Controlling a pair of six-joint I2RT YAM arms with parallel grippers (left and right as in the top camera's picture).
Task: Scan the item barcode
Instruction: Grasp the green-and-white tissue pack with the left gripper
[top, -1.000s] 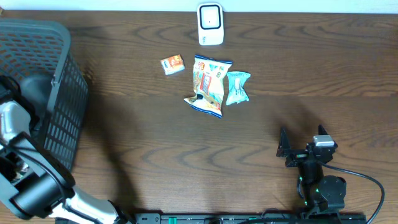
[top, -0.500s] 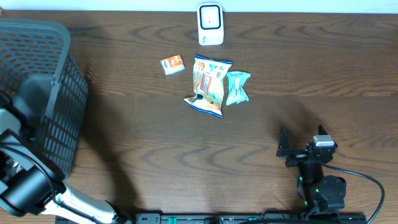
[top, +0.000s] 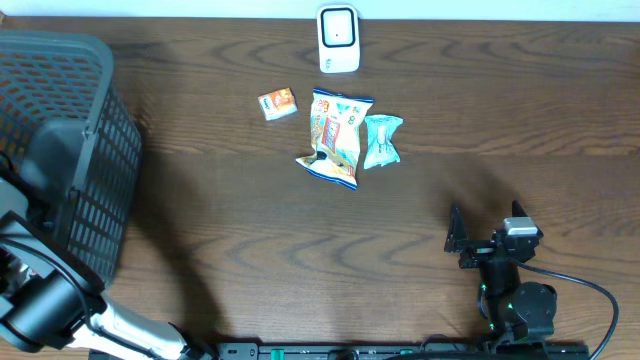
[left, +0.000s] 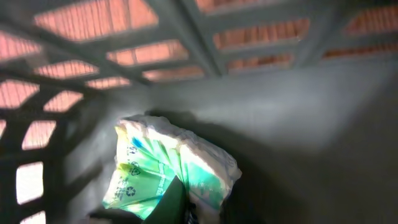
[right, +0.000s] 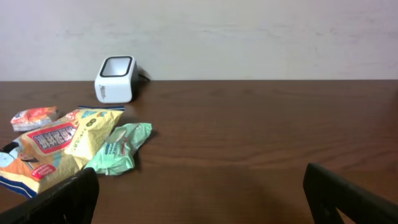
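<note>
My left arm (top: 60, 185) reaches down into the dark grey basket (top: 105, 120), so the overhead view hides its gripper. In the left wrist view a green and white packet (left: 163, 165) lies on the basket floor, and my left gripper (left: 186, 208) is shut on its near edge. The white barcode scanner (top: 338, 40) stands at the table's far edge and also shows in the right wrist view (right: 115, 79). My right gripper (top: 487, 224) is held up above the table at the front right, open and holding nothing, its jaws wide apart (right: 202, 199).
On the table in front of the scanner lie a small orange packet (top: 277, 103), a yellow snack bag (top: 335, 138) and a mint-green packet (top: 381, 140). The basket's lattice walls (left: 186, 37) close in around the left gripper.
My left arm has shifted inside the basket and its jaws have closed on the green packet. The right arm and the items on the table have not moved.
</note>
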